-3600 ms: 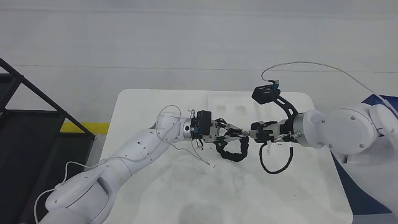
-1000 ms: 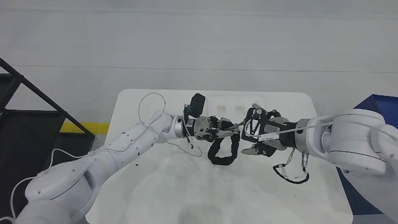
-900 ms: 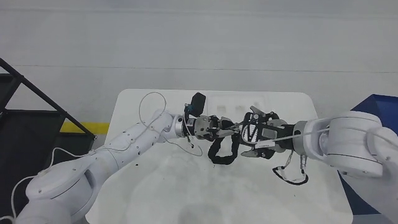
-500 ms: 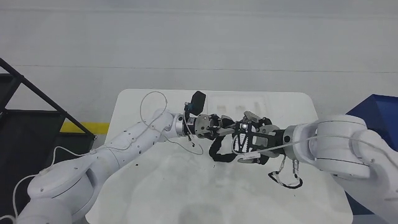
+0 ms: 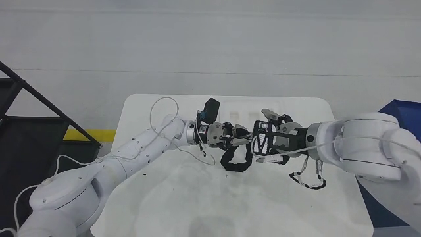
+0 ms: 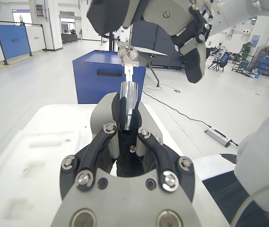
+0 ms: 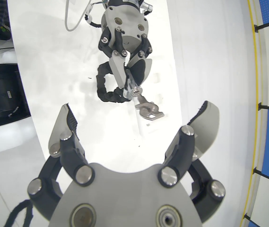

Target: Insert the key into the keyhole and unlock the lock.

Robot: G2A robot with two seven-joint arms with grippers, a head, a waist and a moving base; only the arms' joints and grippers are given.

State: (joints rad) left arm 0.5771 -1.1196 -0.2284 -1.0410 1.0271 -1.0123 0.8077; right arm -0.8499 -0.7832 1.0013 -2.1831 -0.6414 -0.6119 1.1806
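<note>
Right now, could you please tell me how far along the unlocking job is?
Done: the key sits in the keyhole of the lock, which the left gripper clamps. In hand: the right gripper is open, poised at the key's head without touching it. Left: grip the key and turn it; the black cable loop looks closed, so the lock appears not yet released.

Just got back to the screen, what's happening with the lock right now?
The left pincer is shut on the lock by its chrome barrel, its black cable hanging in a loop. The key sits in the keyhole, head sticking out. The right pincer is open around the key's head, not gripping it. Whether the key has been turned, I cannot tell.
</note>
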